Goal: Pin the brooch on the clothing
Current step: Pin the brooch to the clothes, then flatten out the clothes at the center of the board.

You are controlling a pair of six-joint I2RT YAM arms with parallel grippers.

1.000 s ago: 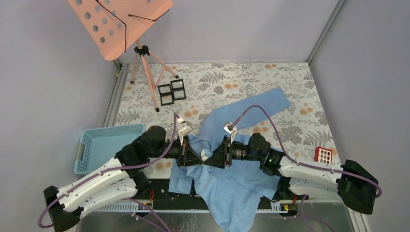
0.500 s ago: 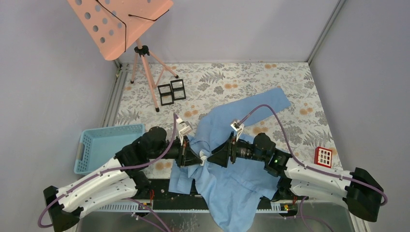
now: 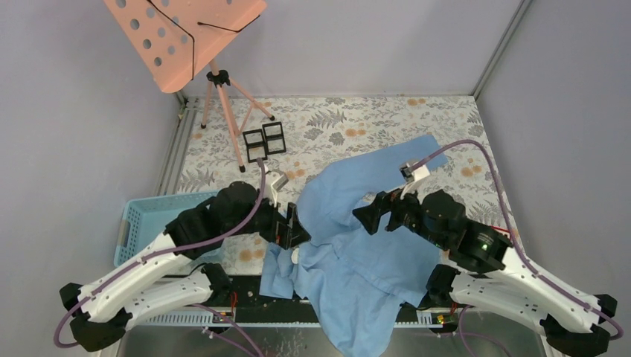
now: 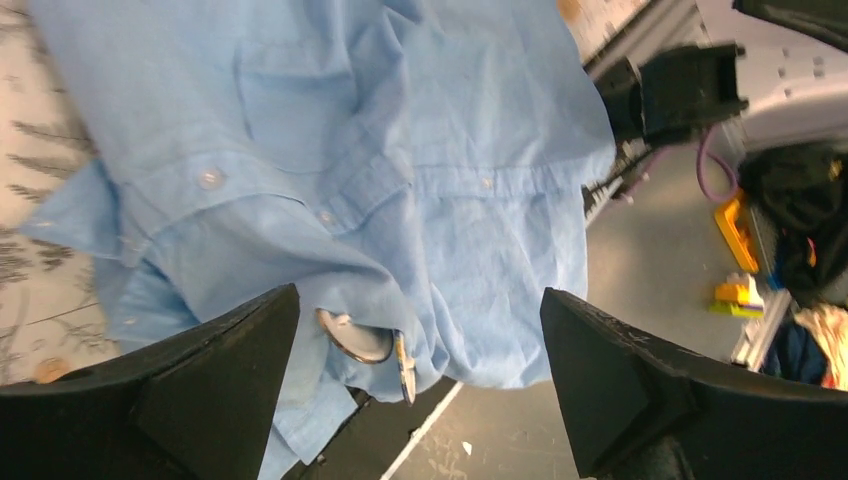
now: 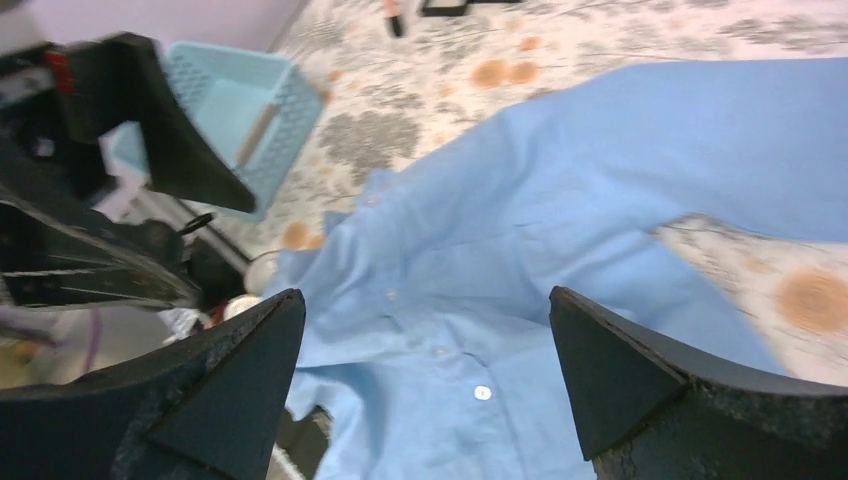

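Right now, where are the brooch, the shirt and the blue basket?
brooch (image 4: 354, 339): left wrist view, its round body at the shirt's folded edge.
shirt (image 3: 364, 264): top external view, the front panel.
blue basket (image 3: 170, 198): top external view, its far rim.

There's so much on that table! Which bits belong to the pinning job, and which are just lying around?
Part of the job:
- the light blue shirt
- the round brooch, at the shirt's edge

Just lying about:
- the blue basket
- the pink music stand
- the two black square frames
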